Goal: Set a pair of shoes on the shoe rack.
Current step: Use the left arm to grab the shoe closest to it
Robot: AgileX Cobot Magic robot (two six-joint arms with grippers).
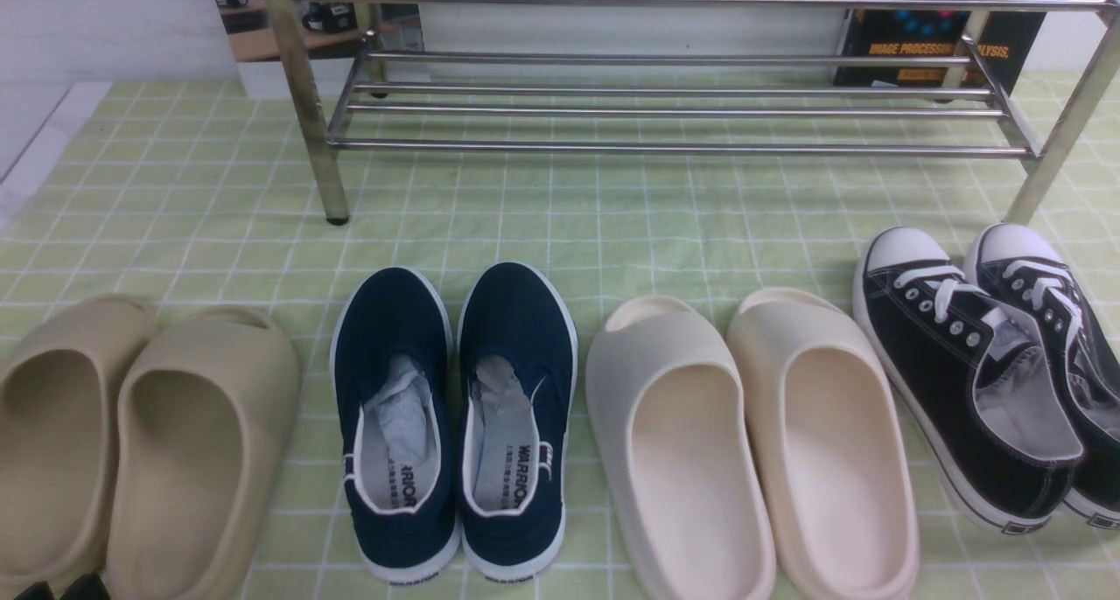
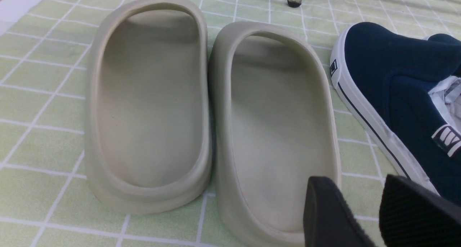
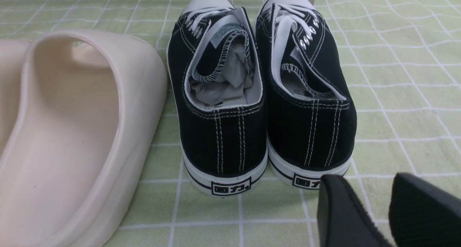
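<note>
The navy shoes (image 1: 512, 316) sat on the table (image 1: 612, 233) before the shoe rack (image 1: 674, 148), so we judged pickup not yet begun. Our left end effector (image 2: 360, 189) and right end effector (image 3: 367, 184) hung open and empty; we next needed to reach them.

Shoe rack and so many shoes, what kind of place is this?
Probably a lab or test room set up like a hallway, not a real home: the shoe rack stands on a checked cloth, and a poster about image processing shows behind it.
</note>
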